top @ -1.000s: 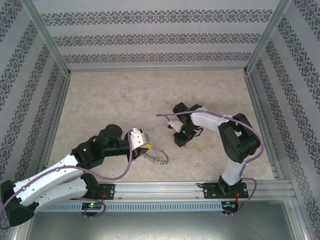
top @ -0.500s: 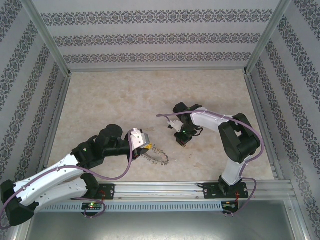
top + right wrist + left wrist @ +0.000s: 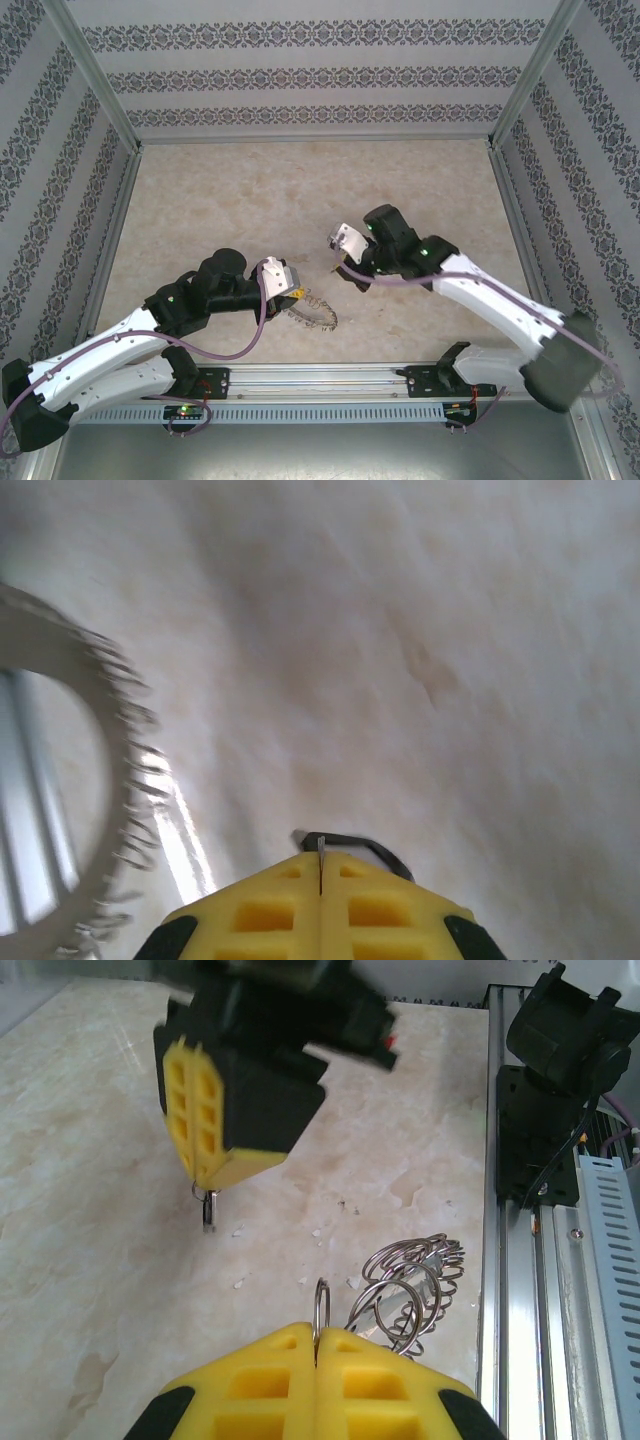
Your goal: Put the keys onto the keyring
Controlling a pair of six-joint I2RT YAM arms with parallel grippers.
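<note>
The keyring [image 3: 313,312] is a grey ring fringed with wire loops, hanging above the table. My left gripper [image 3: 293,291] is shut on one of its wire loops [image 3: 320,1308], and the other loops [image 3: 420,1275] fan out to the right. A short way off, my right gripper [image 3: 345,265] is shut on the keys [image 3: 208,1210], a tiny silver piece hanging below its yellow fingertips [image 3: 205,1165]. In the right wrist view the key's dark loop head [image 3: 375,847] pokes out past the shut gripper [image 3: 320,862], with the keyring [image 3: 95,780] blurred at the left.
The aluminium front rail [image 3: 330,378] runs in front of the keyring, with the right arm's base [image 3: 560,1080] mounted on it. Patterned walls [image 3: 310,75] enclose the marble tabletop [image 3: 300,190]. The right arm's elbow [image 3: 560,365] reaches out low at the right.
The right gripper has shut on the key and carried it left toward the keyring. Its arm has swung from upright to stretched low on the right. The left arm has held still.
</note>
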